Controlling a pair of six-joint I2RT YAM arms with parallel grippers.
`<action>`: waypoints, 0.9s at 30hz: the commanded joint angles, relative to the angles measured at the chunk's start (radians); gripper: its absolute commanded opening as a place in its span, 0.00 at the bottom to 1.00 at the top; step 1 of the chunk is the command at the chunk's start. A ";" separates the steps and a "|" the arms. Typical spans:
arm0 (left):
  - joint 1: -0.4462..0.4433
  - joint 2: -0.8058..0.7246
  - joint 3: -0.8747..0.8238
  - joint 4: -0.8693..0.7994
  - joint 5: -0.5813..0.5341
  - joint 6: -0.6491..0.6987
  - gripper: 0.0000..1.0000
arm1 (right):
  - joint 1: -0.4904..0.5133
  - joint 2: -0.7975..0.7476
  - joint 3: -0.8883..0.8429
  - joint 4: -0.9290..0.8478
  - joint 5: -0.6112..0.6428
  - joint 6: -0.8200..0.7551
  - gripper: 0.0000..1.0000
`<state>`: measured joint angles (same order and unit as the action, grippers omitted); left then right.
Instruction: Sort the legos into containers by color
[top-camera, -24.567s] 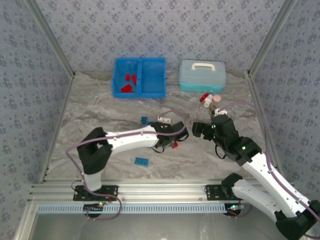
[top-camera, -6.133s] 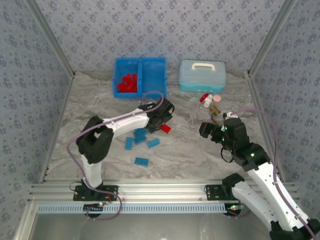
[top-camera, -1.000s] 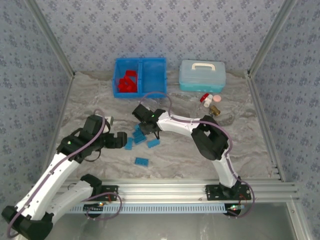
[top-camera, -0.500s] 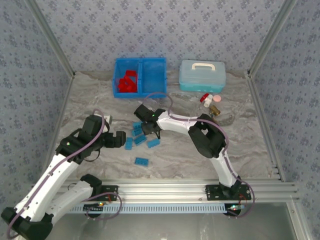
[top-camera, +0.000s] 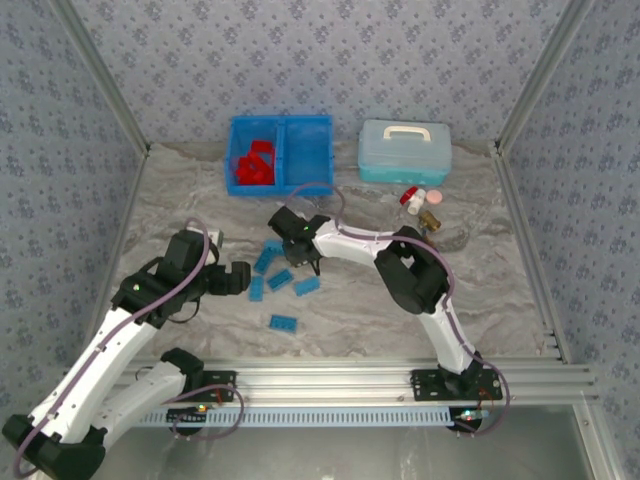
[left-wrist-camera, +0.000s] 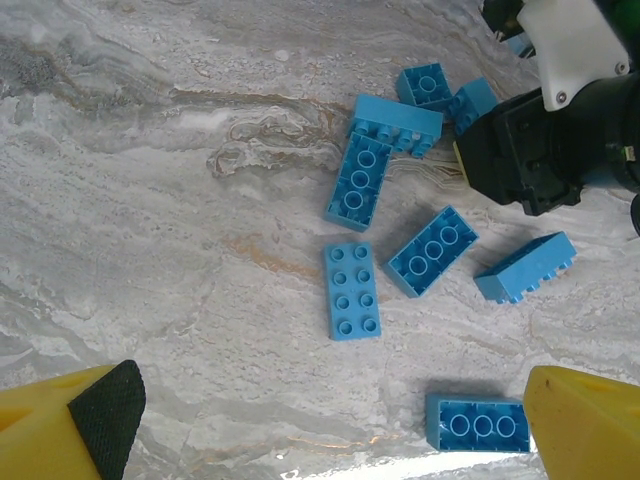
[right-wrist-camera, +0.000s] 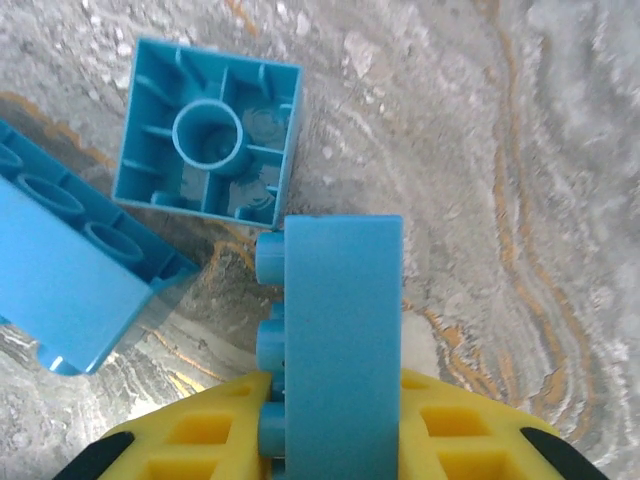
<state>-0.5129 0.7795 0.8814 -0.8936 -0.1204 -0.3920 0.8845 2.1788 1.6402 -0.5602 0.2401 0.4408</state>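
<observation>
Right wrist view: we are clamping a blue lego (right-wrist-camera: 340, 300) in our right gripper (right-wrist-camera: 335, 410) while holding our left gripper (left-wrist-camera: 330, 430) spread above loose legos (left-wrist-camera: 352, 290).

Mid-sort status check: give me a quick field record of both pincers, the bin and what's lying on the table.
left pincer: open, above the loose blue bricks
right pincer: shut on one blue brick, low over the table
bin: left compartment holds red bricks; right compartment has no bricks that I can see
to sort: several loose blue bricks, clustered on the table
</observation>
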 joint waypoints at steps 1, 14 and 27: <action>-0.004 -0.011 -0.001 0.000 -0.006 0.016 0.99 | -0.011 -0.042 0.061 -0.036 0.042 -0.045 0.27; -0.001 -0.210 -0.048 0.153 0.270 0.070 0.99 | -0.223 0.147 0.576 -0.075 0.006 -0.149 0.29; 0.007 -0.311 -0.091 0.209 0.298 0.111 0.99 | -0.298 0.501 1.001 0.014 -0.111 -0.208 0.32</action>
<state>-0.5125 0.4694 0.7837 -0.7254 0.1612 -0.3023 0.5915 2.6598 2.5843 -0.5835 0.1680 0.2466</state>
